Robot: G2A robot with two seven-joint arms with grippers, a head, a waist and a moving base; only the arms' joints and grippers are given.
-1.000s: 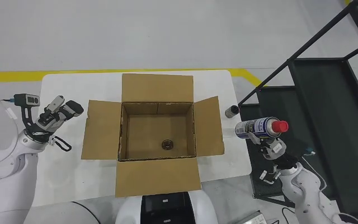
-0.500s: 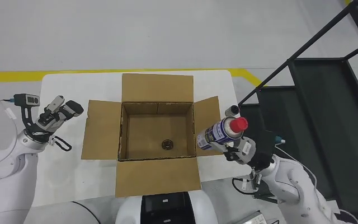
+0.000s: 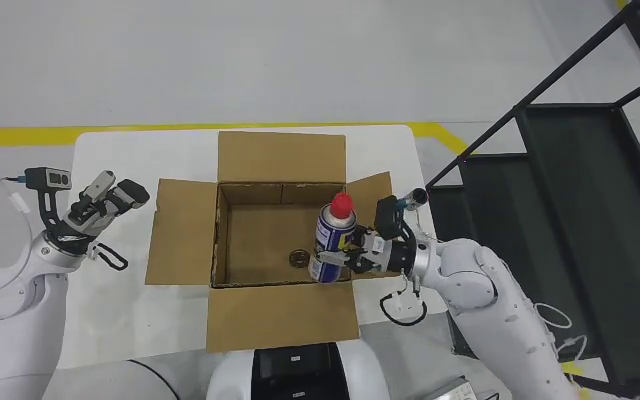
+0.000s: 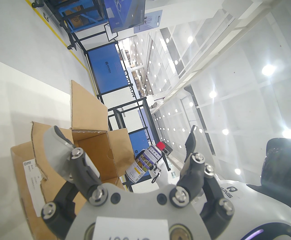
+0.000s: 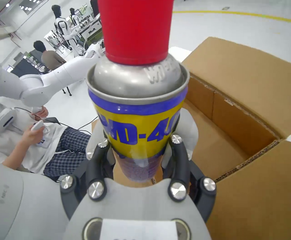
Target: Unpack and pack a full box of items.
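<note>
Our right gripper (image 3: 345, 257), clamped on the can (image 3: 328, 235), holds it near upright over the box's (image 3: 282, 192) right wall, open floor leftward.

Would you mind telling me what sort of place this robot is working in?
Probably a robot test hall: a yellow floor line beyond the table, blue panel partitions, and other white robots standing behind.

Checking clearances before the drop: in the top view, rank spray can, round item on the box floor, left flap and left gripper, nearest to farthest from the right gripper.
1. spray can: in the right gripper itself.
2. round item: box floor, right of centre.
3. left flap: across the box.
4. left gripper: table's left end.
</note>
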